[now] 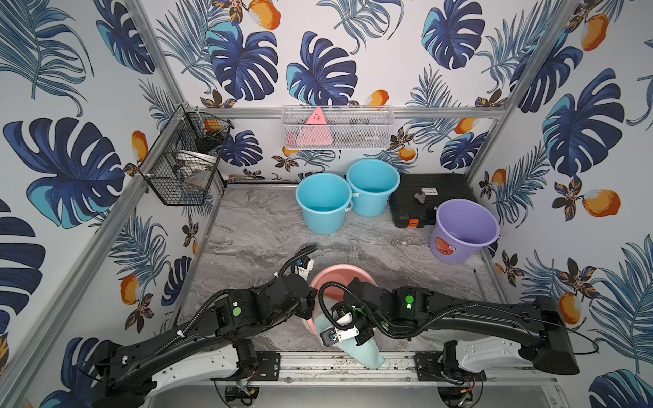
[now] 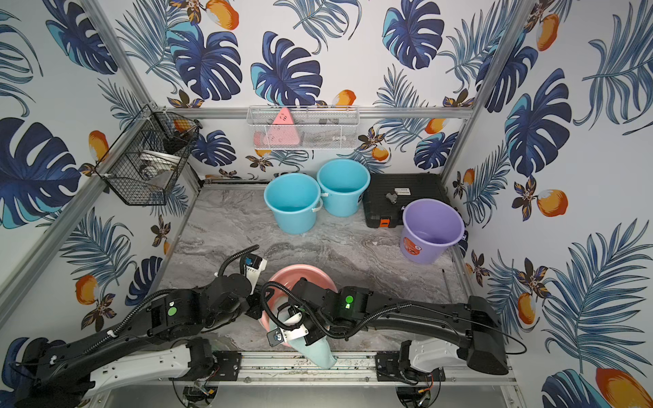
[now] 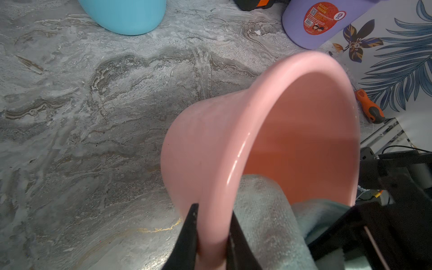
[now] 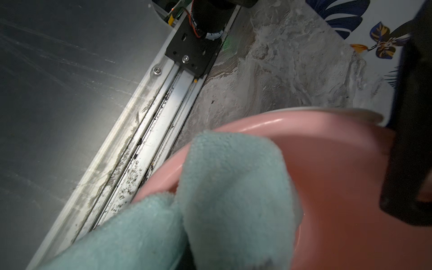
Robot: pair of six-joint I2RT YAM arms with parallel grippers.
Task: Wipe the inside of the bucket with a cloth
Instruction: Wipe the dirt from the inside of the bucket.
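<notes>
The pink bucket [image 1: 344, 273] [image 2: 304, 272] is tilted near the table's front, its mouth turned up and to the right. My left gripper [image 3: 214, 210] is shut on its rim [image 3: 215, 187], one finger outside the wall and one inside. The mint-aqua cloth [image 1: 367, 353] [image 4: 233, 187] drapes over the near rim, partly inside the bucket [image 4: 339, 187] and partly hanging over the front rail. My right gripper [image 4: 210, 252] is shut on the cloth; its fingers are buried in the folds. The cloth [image 3: 264, 210] lies against the inner wall beside my left gripper's inner finger.
Two blue buckets [image 1: 323, 203] [image 1: 372, 185] stand at the back, with a black case [image 1: 431, 197] and a purple bucket [image 1: 463, 229] to the right. A screwdriver [image 3: 369, 107] lies by the right wall. Wire baskets [image 1: 183, 159] [image 1: 337, 127] hang on the walls. An aluminium rail [image 4: 163, 105] runs along the front.
</notes>
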